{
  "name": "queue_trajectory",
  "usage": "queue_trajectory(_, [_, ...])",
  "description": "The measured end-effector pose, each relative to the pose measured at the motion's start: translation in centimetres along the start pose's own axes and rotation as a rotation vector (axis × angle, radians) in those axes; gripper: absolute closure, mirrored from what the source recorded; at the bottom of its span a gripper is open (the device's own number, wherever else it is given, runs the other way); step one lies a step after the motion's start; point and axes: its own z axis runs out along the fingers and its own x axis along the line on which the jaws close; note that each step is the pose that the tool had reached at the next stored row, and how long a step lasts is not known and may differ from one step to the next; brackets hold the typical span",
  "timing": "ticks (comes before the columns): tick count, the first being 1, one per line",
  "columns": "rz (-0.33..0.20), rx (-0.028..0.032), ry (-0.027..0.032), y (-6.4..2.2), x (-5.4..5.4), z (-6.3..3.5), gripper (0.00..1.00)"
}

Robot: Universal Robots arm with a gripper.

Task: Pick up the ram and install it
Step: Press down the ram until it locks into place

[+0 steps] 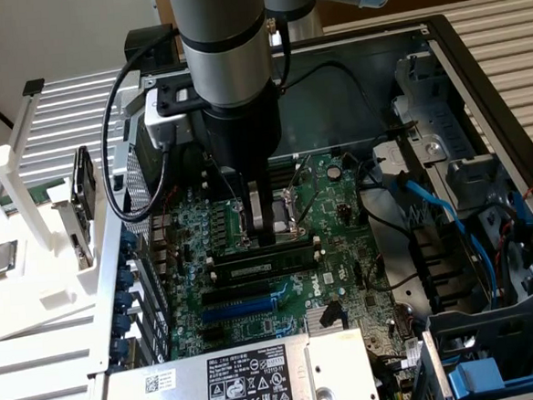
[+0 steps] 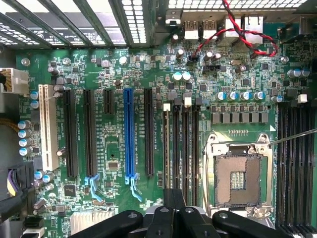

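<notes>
- Open computer case [image 1: 439, 51] holds a green motherboard [image 1: 343, 240].
- The ram [image 1: 257, 256], a dark stick, lies in its slot.
- Gripper [image 1: 265, 229] pinched closed, fingertips above the board.

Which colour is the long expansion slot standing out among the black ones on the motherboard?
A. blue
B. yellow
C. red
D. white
A: one long blue slot stands between black slots on the green motherboard, also seen in the exterior view.
</notes>
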Motion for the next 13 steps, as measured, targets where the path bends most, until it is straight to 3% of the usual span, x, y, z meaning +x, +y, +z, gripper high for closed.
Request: queue_trajectory(13, [0.221, 0.0051, 0.0123, 0.0, 0.0, 0.01, 0.89])
